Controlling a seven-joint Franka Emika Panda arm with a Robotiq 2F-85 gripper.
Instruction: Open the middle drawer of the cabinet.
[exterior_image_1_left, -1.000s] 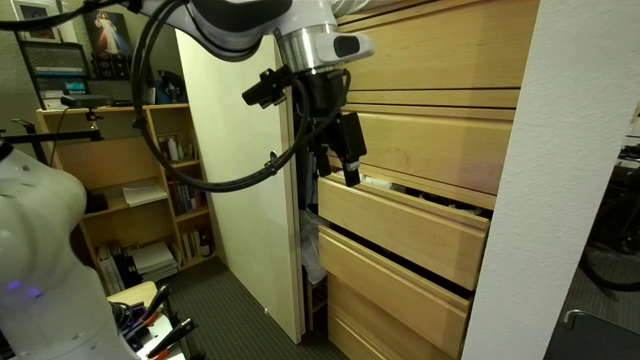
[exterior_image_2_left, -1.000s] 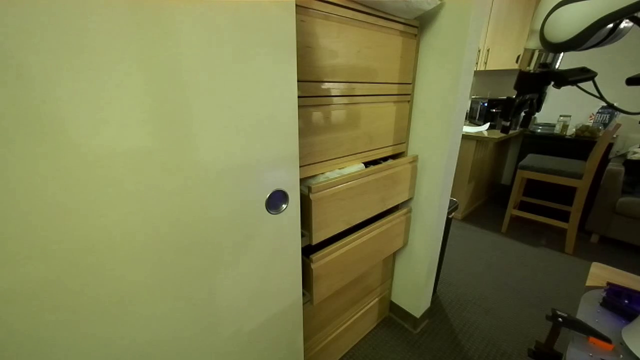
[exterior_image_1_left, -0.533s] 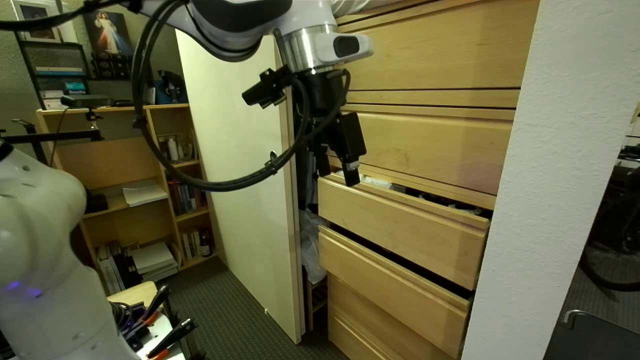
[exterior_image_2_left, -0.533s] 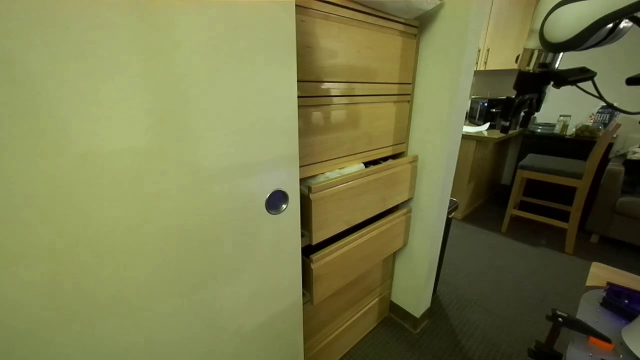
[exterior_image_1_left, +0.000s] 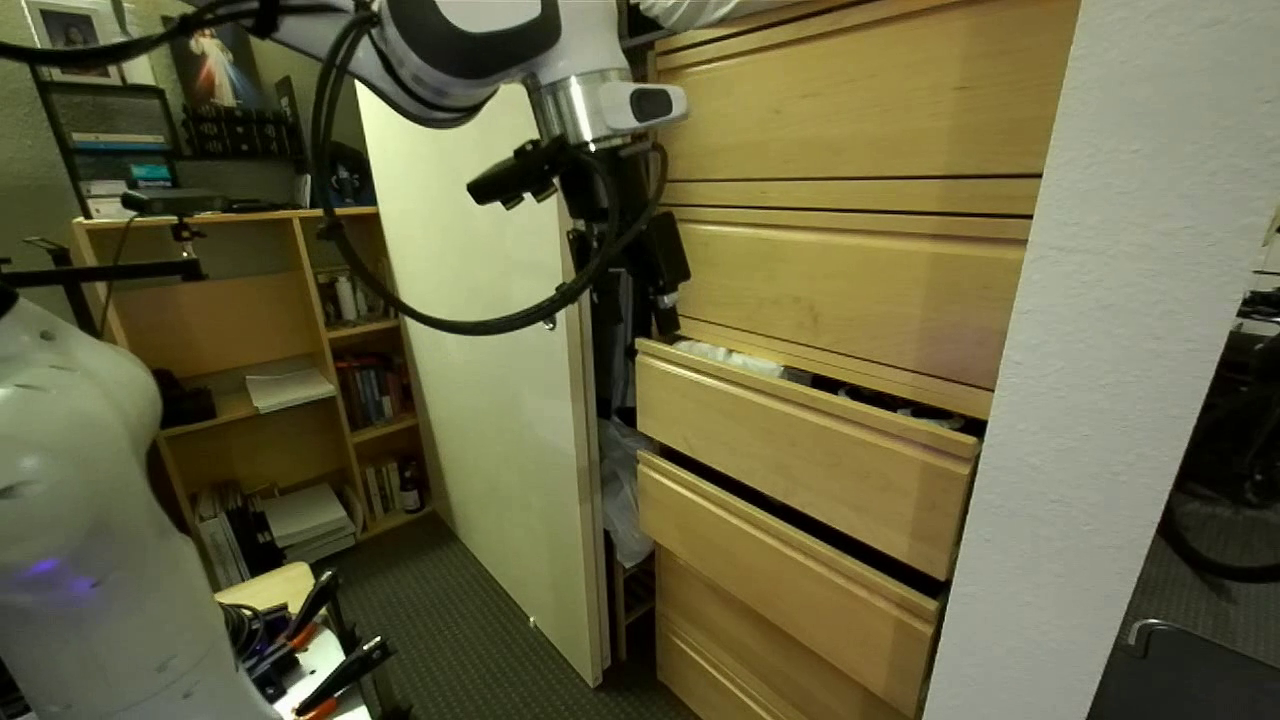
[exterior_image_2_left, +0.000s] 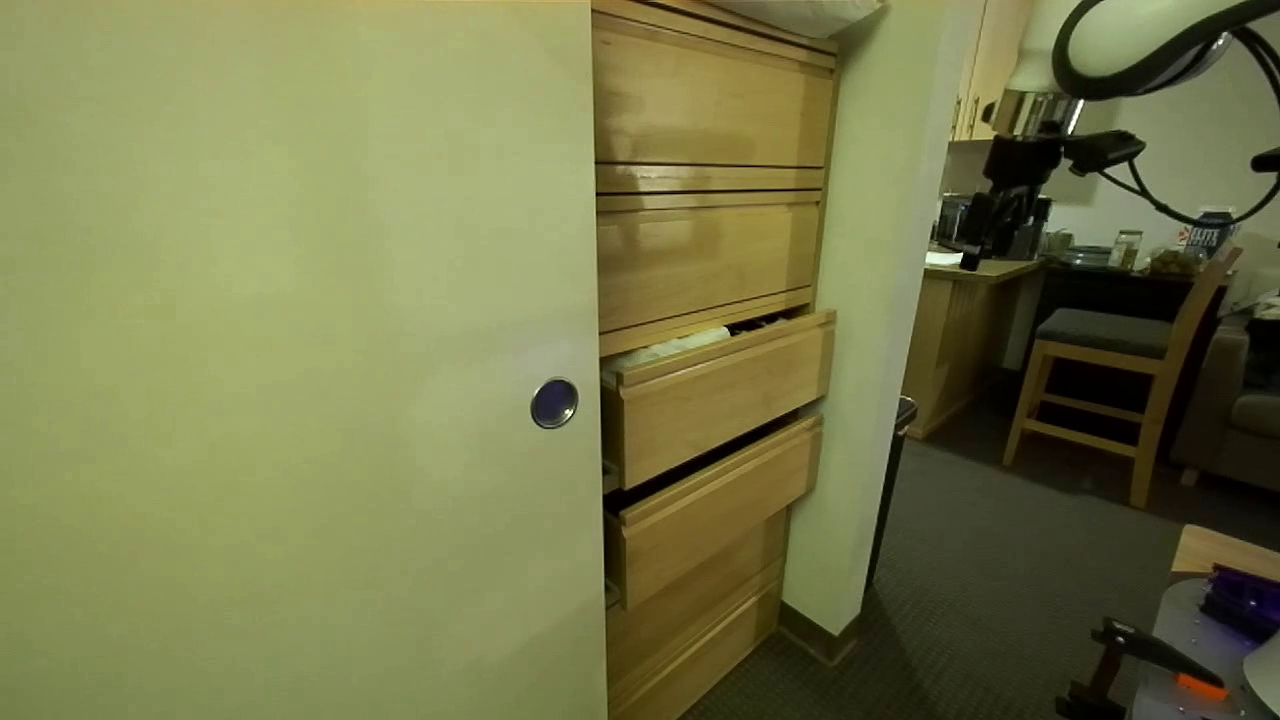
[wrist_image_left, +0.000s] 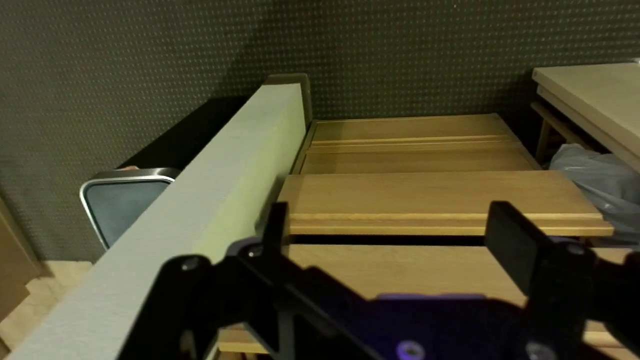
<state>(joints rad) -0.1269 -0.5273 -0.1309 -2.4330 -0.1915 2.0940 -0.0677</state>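
The cabinet (exterior_image_1_left: 840, 110) is a light-wood stack of wide handleless drawers, also in the other views (exterior_image_2_left: 715, 100). The middle drawer (exterior_image_1_left: 800, 450) stands pulled out partway, with white and dark contents in the gap behind its front; it also shows in an exterior view (exterior_image_2_left: 725, 405). In the wrist view its front (wrist_image_left: 385, 270) lies beyond and between the fingers. My gripper (exterior_image_1_left: 637, 318) points down out in front of the drawers, higher than that drawer's top edge, apart from it as far as I can tell. In the wrist view the gripper (wrist_image_left: 387, 220) is wide open with nothing between its fingers.
The drawer below (exterior_image_1_left: 790, 575) is also partly out. A pale door panel (exterior_image_1_left: 490, 400) stands beside the cabinet's left side, and a white wall end (exterior_image_1_left: 1110, 300) borders its right. A bookshelf (exterior_image_1_left: 230, 330) stands behind. A plastic bag (exterior_image_1_left: 625, 490) hangs beside the drawers.
In an exterior view my gripper has shifted slightly left, still out in front of the drawers. The drawers look unmoved.
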